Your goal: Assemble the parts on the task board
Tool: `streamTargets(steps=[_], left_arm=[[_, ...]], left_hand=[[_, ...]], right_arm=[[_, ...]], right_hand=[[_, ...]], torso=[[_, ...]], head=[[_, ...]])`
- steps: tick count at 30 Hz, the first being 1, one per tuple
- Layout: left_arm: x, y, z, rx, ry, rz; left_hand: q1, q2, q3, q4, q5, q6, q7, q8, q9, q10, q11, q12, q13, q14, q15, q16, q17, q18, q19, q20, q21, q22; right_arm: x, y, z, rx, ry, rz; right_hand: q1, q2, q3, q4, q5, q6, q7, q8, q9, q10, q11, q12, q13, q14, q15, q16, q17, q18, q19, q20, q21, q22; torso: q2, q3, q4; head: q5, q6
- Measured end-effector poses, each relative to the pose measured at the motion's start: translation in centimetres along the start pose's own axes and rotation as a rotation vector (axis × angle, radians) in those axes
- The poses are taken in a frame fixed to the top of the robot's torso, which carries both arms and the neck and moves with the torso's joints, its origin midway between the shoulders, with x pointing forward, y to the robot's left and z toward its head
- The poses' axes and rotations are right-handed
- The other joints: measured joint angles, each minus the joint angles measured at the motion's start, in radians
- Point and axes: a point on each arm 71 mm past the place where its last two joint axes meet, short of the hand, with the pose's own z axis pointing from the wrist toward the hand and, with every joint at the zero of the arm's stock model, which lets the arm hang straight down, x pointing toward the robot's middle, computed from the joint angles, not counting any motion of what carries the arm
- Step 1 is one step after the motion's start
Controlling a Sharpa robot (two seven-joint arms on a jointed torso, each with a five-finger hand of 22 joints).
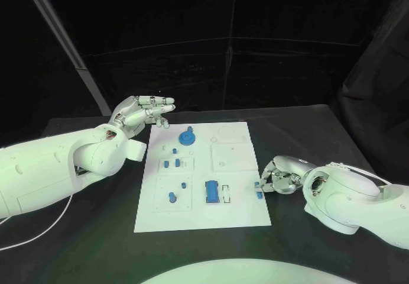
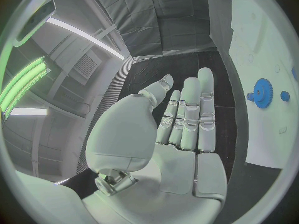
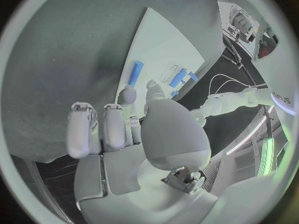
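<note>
My right hand [image 1: 279, 176] reaches for a small, stiff blue part [image 1: 257, 189] at the task board's [image 1: 234, 222] right edge, likely slippery; my left hand [image 1: 140, 111] hovers open-fingered.

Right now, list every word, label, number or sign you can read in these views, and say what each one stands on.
No text can be quoted.
task board: no print that can be read.
blue parts: no markings can be made out.
white casing at the rim of the right wrist view: a short dark marking, too small and bent to read.
</note>
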Motion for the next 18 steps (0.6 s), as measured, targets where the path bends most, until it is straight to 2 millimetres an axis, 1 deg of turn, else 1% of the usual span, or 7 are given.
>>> streamTargets(steps=[4,7,8,10,11,14,18], left_arm=[[0.0,0.0,0.0,0.0,0.0,0.0],[0.0,0.0,0.0,0.0,0.0,0.0],[0.0,0.0,0.0,-0.001,0.0,0.0],[0.0,0.0,0.0,-0.001,0.0,0.0],[0.0,0.0,0.0,-0.001,0.0,0.0],[0.0,0.0,0.0,-0.001,0.0,0.0],[0.0,0.0,0.0,-0.002,0.0,0.0]], left_hand=[[0.0,0.0,0.0,0.0,0.0,0.0,0.0,0.0,0.0,0.0,0.0,0.0,0.0,0.0,0.0,0.0,0.0,0.0,0.0,0.0,0.0,0.0],[0.0,0.0,0.0,0.0,0.0,0.0,0.0,0.0,0.0,0.0,0.0,0.0,0.0,0.0,0.0,0.0,0.0,0.0,0.0,0.0,0.0,0.0],[0.0,0.0,0.0,0.0,0.0,0.0,0.0,0.0,0.0,0.0,0.0,0.0,0.0,0.0,0.0,0.0,0.0,0.0,0.0,0.0,0.0,0.0],[0.0,0.0,0.0,0.0,0.0,0.0,0.0,0.0,0.0,0.0,0.0,0.0,0.0,0.0,0.0,0.0,0.0,0.0,0.0,0.0,0.0,0.0],[0.0,0.0,0.0,0.0,0.0,0.0,0.0,0.0,0.0,0.0,0.0,0.0,0.0,0.0,0.0,0.0,0.0,0.0,0.0,0.0,0.0,0.0],[0.0,0.0,0.0,0.0,0.0,0.0,0.0,0.0,0.0,0.0,0.0,0.0,0.0,0.0,0.0,0.0,0.0,0.0,0.0,0.0,0.0,0.0],[0.0,0.0,0.0,0.0,0.0,0.0,0.0,0.0,0.0,0.0,0.0,0.0,0.0,0.0,0.0,0.0,0.0,0.0,0.0,0.0,0.0,0.0]], right_arm=[[0.2,0.1,0.2,0.009,0.011,-0.029],[0.3,0.3,0.4,0.01,0.018,-0.047],[0.3,0.4,0.5,0.01,0.02,-0.052],[0.4,0.5,0.7,0.009,0.024,-0.062],[0.5,0.6,0.7,0.008,0.025,-0.067],[0.6,0.9,0.9,0.005,0.029,-0.078],[0.7,1.3,1.2,-0.003,0.032,-0.094]], right_hand=[[0.005,-0.003,-0.001,-0.001,0.008,0.004,-0.004,0.0,0.0,0.0,0.0,-0.006,-0.001,0.0,0.0,0.0,0.0,0.0,0.0,0.0,0.0,0.0],[0.014,0.004,-0.003,-0.003,0.013,0.004,-0.004,0.0,0.0,0.0,0.0,-0.006,-0.001,0.0,0.0,0.0,0.0,0.0,0.0,0.0,0.0,0.0],[0.019,-0.002,-0.006,-0.006,0.018,0.004,-0.004,0.0,0.0,0.0,0.0,-0.006,-0.001,0.0,0.0,0.0,0.0,0.0,0.0,0.0,0.0,0.0],[0.031,0.006,-0.007,-0.007,0.018,0.007,0.0,-0.005,0.0,0.0,0.0,-0.01,-0.002,0.0,0.0,0.0,0.0,0.0,0.0,0.0,0.0,0.0],[0.036,0.002,-0.01,-0.01,0.018,0.007,0.0,-0.005,0.0,0.0,0.0,-0.01,-0.002,0.0,0.0,0.0,0.0,0.0,0.0,0.0,0.0,0.0],[0.048,0.004,-0.007,-0.015,0.018,0.01,-0.004,-0.005,0.0,0.0,0.0,-0.01,-0.002,0.0,0.0,0.0,0.0,0.0,0.0,0.0,0.0,0.0],[0.084,0.013,-0.004,-0.033,0.018,0.01,-0.004,-0.007,0.002,0.0,0.0,-0.016,-0.004,0.0,0.0,0.0,0.0,0.0,0.0,0.0,0.0,0.0]], torso=[[0.0,0.0003,0.0002],[0.0,0.0003,0.0005],[0.0,0.0003,0.0005],[0.0,0.0004,0.0004],[0.0,0.0004,0.0005],[0.0,0.0004,0.0004],[0.0,0.0003,0.0005]], head=[[0.0,-0.001],[0.001,-0.002],[0.002,-0.002],[0.003,-0.003],[0.003,-0.003],[0.003,-0.004],[0.003,-0.005]])
